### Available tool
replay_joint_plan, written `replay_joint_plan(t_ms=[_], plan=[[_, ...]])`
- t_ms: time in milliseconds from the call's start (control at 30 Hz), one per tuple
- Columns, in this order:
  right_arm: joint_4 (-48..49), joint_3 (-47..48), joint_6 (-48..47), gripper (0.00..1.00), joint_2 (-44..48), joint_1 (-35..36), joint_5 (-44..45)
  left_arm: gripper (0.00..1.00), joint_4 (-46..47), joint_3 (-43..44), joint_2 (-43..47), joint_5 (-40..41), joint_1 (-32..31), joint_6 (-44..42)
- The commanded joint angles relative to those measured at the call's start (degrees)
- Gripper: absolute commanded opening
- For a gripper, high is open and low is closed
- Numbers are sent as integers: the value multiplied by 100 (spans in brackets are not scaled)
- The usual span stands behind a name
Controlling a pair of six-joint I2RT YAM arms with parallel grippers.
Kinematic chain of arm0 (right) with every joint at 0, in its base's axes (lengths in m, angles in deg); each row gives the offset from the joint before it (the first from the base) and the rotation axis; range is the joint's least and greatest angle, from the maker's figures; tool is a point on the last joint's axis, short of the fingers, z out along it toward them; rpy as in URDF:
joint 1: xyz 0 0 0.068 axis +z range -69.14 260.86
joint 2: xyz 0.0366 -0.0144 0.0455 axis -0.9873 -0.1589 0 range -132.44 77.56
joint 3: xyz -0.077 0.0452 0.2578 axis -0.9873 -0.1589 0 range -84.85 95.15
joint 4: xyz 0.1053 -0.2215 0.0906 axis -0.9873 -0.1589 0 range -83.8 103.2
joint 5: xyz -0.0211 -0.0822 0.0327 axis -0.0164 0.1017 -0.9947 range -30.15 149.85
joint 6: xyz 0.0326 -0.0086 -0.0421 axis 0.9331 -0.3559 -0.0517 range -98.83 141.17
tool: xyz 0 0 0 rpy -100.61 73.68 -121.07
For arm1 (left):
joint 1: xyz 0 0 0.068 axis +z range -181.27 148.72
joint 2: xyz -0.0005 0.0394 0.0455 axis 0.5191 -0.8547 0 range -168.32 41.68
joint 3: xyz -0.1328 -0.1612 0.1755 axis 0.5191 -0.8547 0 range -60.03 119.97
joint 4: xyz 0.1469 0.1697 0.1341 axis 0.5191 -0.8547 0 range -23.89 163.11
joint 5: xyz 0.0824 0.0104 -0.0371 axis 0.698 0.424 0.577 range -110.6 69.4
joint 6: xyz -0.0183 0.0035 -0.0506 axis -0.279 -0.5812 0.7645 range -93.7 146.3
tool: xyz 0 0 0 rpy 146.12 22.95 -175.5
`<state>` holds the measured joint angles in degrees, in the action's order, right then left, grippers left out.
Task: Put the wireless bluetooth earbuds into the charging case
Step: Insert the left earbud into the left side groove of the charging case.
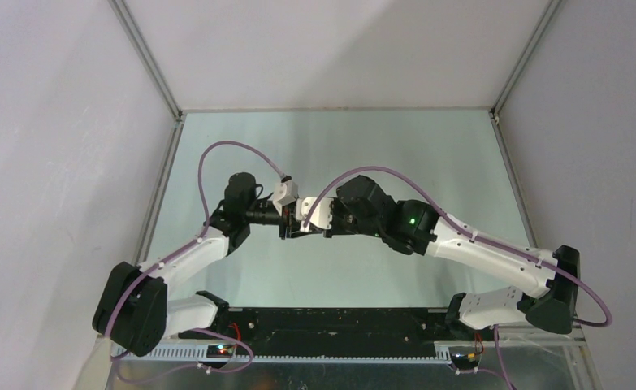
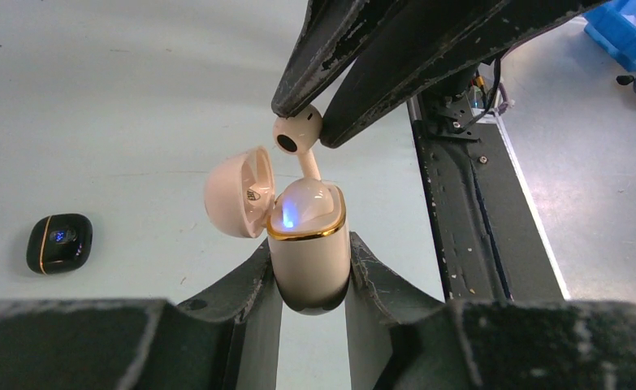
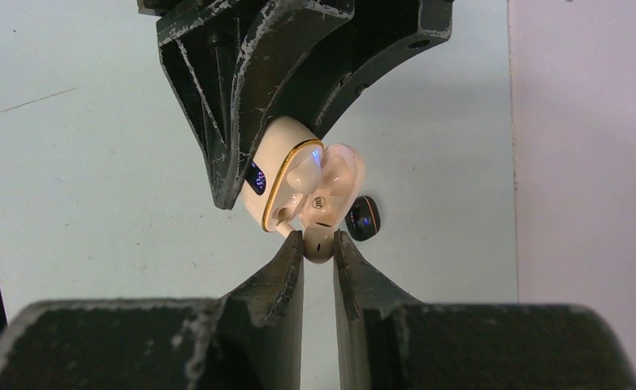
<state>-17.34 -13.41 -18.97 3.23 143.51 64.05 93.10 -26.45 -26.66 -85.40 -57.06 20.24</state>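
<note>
My left end effector (image 2: 308,252) is clamped on the case (image 2: 310,272), lid open. My right end effector (image 3: 318,246) pinches the white earbud (image 2: 296,132), stem at the case's opening. A black piece (image 2: 59,242) lies on the bench (image 2: 95,97).

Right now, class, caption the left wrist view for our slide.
Left gripper clamps the open case; right gripper holds a white earbud at its mouth.
</note>
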Motion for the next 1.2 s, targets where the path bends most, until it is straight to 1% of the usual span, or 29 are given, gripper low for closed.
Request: replay_joint_plan(t_ms=[0,200,467,633,1167], plan=[[232,-33,-68,9,-62,133,60,14,106,227,83,-152,-50,-100],[219,-36,-54,9,-86,182,68,14,97,232,105,-137,-50,-77],[467,-100,-72,7,-45,217,364,11,244,247,72,-285,-54,126],[538,-112,-14,7,50,223,369,11,251,250,70,-350,-43,142],[171,-104,81,8,85,208,-297,12,348,288,171,-372,23,329]])
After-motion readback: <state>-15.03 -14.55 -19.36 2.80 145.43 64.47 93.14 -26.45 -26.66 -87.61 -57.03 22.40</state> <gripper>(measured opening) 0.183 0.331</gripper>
